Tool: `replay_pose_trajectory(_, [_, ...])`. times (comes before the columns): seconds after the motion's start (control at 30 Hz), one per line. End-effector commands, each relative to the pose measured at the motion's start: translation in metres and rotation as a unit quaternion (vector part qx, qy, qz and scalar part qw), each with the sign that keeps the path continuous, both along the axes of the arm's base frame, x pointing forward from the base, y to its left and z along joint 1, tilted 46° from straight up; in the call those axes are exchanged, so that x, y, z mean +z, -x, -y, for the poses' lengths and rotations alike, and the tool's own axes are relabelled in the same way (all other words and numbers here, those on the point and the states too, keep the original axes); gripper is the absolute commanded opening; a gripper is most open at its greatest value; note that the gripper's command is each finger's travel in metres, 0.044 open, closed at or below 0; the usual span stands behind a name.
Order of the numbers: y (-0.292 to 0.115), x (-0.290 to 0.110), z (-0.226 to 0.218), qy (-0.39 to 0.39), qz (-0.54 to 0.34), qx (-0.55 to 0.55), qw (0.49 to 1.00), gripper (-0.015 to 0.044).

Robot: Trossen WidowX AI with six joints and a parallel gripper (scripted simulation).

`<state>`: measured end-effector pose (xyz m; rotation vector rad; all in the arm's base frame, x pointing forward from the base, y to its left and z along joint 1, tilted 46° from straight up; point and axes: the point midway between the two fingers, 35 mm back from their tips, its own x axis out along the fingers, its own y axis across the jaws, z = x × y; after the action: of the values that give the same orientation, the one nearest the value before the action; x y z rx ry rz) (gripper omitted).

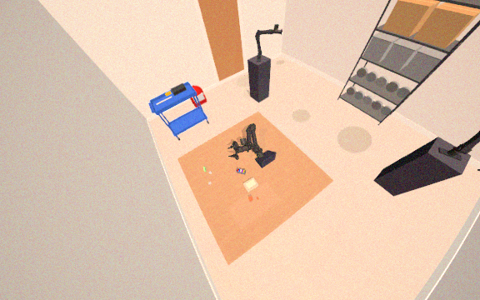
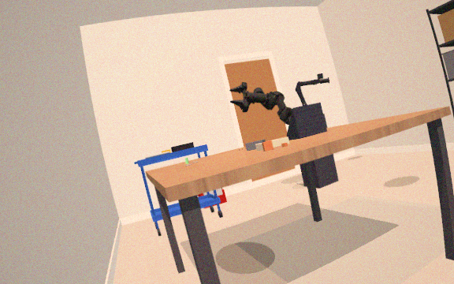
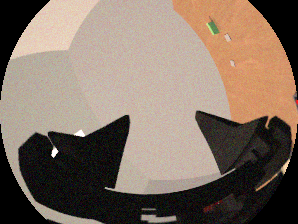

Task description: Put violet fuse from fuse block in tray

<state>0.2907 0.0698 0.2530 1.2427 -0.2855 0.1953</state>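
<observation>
The arm [image 2: 274, 100] rises from its dark base [image 1: 270, 156] and reaches out level, well above the table, with the gripper [image 2: 240, 96] at its far end pointing sideways rather than down. Its two dark fingers stand wide apart — one [image 3: 107, 139] on the left of the wrist view, the other [image 3: 222, 129] on the right — and nothing is between them. From above, the arm [image 1: 252, 139] shows as a bent dark chain with the gripper [image 1: 234, 151] off to one side of the base.

On the table [image 1: 290, 183], the fuse block [image 1: 241, 170] lies off to one side of the line between the arm's base [image 1: 268, 158] and the tray [image 1: 251, 183].
</observation>
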Motion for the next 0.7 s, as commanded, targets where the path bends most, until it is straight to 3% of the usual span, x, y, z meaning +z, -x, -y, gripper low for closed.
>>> replay_pose_trajectory(0.0, [-0.002, -0.002, -0.001, 0.006, -0.006, -0.002, 1.0, 0.0374])
replay_pose_trajectory(0.2, [-0.049, -0.072, -0.012, 0.199, -0.201, -0.043, 0.958, 0.0216])
replay_pose_trajectory(0.4, [-0.064, -0.149, -0.008, 0.406, -0.39, -0.038, 0.826, 0.0061])
replay_pose_trajectory(0.67, [-0.047, -0.209, 0.012, 0.583, -0.54, 0.022, 0.607, 0.0061])
